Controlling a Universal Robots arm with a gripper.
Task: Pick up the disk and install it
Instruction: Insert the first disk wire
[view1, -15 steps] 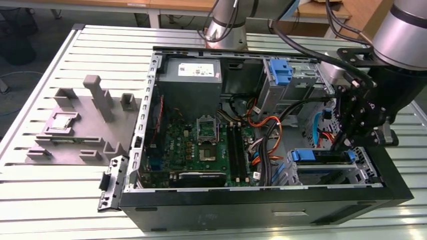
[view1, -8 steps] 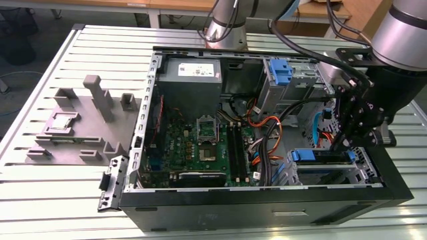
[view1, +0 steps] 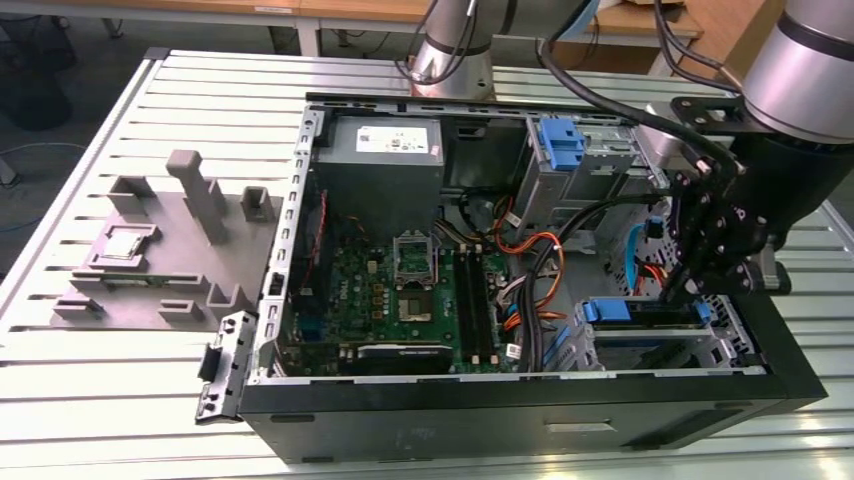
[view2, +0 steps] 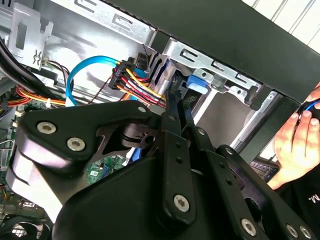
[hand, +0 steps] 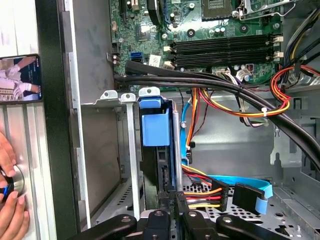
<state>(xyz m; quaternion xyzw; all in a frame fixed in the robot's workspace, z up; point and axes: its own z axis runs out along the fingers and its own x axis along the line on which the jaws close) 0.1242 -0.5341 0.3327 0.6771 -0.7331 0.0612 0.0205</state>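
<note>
sitting edge-on in the drive cage (hand: 127, 150), the disk (hand: 167, 150) shows its blue bracket; gripper (hand: 172, 200) fingers look pinched on its rear edge. likely stiff, fairly heavy, shock-sensitive; hold by the bracket sides.

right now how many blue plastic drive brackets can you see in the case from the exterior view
2. One blue bracket sits in the upper bay at the far end of the case; the other blue bracket is in the lower bay beside the gripper. Others may be hidden behind the arm.
</note>
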